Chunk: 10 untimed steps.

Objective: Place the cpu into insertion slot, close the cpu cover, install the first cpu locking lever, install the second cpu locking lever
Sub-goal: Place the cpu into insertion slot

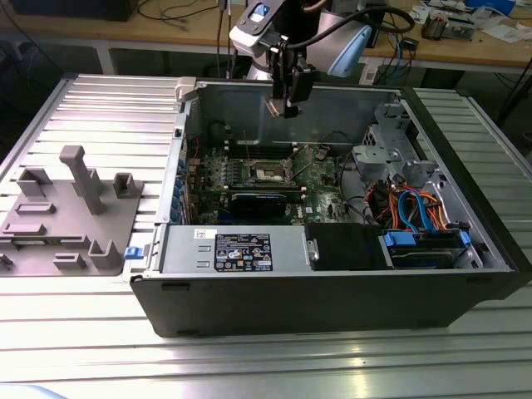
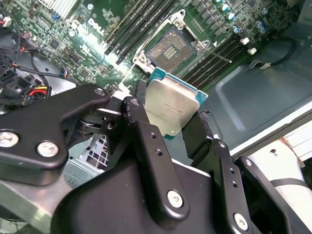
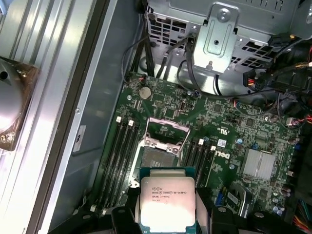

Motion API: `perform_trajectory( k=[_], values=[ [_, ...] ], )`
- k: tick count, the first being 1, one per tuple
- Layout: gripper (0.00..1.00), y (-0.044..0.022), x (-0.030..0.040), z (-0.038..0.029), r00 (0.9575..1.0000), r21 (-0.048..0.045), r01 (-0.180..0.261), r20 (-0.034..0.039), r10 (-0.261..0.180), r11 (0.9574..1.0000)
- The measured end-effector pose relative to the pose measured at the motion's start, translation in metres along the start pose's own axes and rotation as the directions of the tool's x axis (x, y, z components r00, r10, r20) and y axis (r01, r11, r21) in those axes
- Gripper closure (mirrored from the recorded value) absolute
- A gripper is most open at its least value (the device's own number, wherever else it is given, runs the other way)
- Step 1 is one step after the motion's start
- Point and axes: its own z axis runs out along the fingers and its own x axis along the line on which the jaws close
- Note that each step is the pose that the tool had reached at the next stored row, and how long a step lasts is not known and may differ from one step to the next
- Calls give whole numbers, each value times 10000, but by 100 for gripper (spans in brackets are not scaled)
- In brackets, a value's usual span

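Observation:
My gripper (image 1: 287, 104) hangs high over the open computer case and is shut on the cpu (image 2: 170, 107), a flat square chip with a silver-grey top, clamped by two opposite edges between the black fingers (image 2: 141, 126). In the first wrist view the cpu (image 3: 167, 200) sits between the fingertips of the gripper (image 3: 168, 217), well above the board. Below it lies the insertion slot (image 3: 156, 157), dark-centred and uncovered, on the green motherboard (image 3: 229, 131). The cpu cover (image 3: 165, 130) stands swung open at one edge of the slot. The same insertion slot (image 1: 268, 172) shows in the exterior view.
The case (image 1: 332, 291) lies open on a ribbed aluminium table (image 1: 108, 108). Memory slots (image 3: 122, 151) flank the socket. A long black card (image 1: 266, 202) lies in front of it, a drive cage with blue and orange cables (image 1: 416, 208) at the exterior view's right. A grey fixture tray (image 1: 66, 216) is left.

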Motion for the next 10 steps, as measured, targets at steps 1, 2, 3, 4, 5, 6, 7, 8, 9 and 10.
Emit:
perform_trajectory(
  k=[1,2,3,4,5,6,7,8,9,10],
  values=[
    [46,2,-1,8,9999,16,-113,19,113,9999],
    [46,4,-1,15,9998,28,-206,31,205,9998],
    [46,5,-2,23,9995,42,-324,42,324,9995],
    [46,6,-2,29,9991,52,-410,48,410,9991],
    [46,7,-3,40,9985,71,-553,59,553,9984],
    [46,10,-4,47,9978,90,-662,70,661,9978],
    [46,12,-4,52,9973,107,-733,76,733,9972],
    [46,15,-5,58,9967,126,-812,77,811,9966],
    [46,18,-6,60,9963,140,-861,79,860,9962],
    [46,21,-7,64,9958,156,-911,80,910,9957]
  ],
)
